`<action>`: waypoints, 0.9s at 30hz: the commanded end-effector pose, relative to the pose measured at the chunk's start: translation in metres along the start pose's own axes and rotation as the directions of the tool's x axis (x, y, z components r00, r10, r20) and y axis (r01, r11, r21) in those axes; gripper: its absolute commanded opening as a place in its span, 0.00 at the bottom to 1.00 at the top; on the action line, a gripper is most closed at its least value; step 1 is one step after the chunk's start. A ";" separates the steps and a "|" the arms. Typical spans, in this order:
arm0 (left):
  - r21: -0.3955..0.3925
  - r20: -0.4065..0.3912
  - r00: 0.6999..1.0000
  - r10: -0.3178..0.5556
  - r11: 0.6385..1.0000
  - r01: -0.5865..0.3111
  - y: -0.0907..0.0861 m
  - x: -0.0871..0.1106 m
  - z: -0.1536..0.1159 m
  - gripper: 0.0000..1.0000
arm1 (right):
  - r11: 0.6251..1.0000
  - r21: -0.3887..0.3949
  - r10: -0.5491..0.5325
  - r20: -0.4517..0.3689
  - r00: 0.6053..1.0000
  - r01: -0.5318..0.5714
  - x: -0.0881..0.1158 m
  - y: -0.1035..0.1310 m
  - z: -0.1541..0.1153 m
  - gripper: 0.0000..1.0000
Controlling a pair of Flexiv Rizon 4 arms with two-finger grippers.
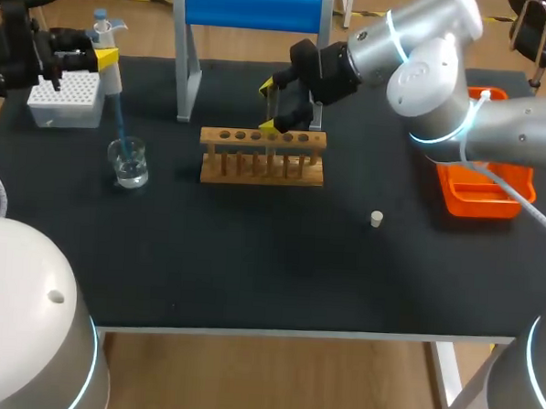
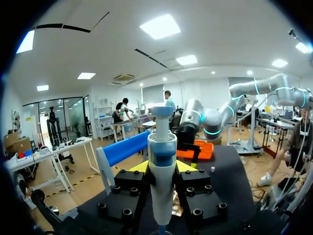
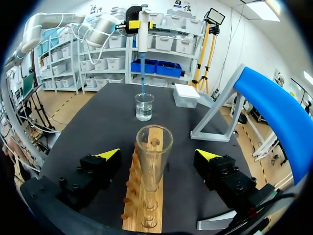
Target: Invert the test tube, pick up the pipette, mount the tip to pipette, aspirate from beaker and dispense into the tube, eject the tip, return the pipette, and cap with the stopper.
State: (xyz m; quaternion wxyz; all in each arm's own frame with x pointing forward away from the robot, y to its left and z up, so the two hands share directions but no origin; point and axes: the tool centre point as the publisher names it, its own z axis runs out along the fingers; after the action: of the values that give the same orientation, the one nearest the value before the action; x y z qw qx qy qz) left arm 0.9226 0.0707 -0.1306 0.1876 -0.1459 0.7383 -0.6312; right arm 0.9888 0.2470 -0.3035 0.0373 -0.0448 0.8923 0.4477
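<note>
Head view: pipette [image 1: 112,77] dipped in the beaker [image 1: 129,163] on the desk [image 1: 252,258].
Left fingers [image 2: 128,191] are clamped on the pipette; right fingers [image 3: 98,169] stand wide apart either side of the test tube [image 3: 152,161], which is upright in the rack [image 1: 261,170].

matt wooden test tube rack [image 1: 262,158]; clear glossy glass test tube [image 3: 153,161] and beaker [image 1: 129,163]; smooth white plastic pipette [image 2: 162,186]; matt black table top [image 1: 252,258]; glossy orange plastic tray [image 1: 482,199].
</note>
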 end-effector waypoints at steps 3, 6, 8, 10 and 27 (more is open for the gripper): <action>-0.023 0.009 1.000 0.003 1.000 -0.003 -0.014 0.004 0.004 0.00 | 1.000 0.003 0.000 -0.003 1.000 0.000 -0.001 0.000 0.000 1.00; -0.033 0.000 1.000 0.010 0.999 -0.010 -0.023 0.004 0.008 0.00 | 1.000 0.003 0.000 -0.003 1.000 0.000 -0.001 0.000 0.000 1.00; -0.037 -0.005 1.000 0.010 0.999 -0.010 -0.031 0.005 0.012 0.00 | 1.000 0.003 0.000 -0.003 1.000 0.000 -0.001 0.000 0.000 1.00; -0.050 -0.017 1.000 0.018 0.999 -0.019 -0.041 0.006 0.016 0.00 | 1.000 0.003 0.000 -0.003 1.000 0.000 -0.001 0.000 0.000 1.00; -0.010 -0.144 0.990 0.012 1.000 -0.014 -0.133 0.042 0.068 0.00 | 1.000 0.003 0.000 -0.003 1.000 0.000 -0.001 0.000 0.000 1.00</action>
State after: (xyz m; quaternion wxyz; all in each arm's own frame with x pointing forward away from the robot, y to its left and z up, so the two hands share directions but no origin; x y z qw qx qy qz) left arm 0.9095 -0.0174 -0.0233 0.1412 -0.0983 0.7554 -0.6323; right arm 0.9889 0.2469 -0.3035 0.0373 -0.0448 0.8923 0.4477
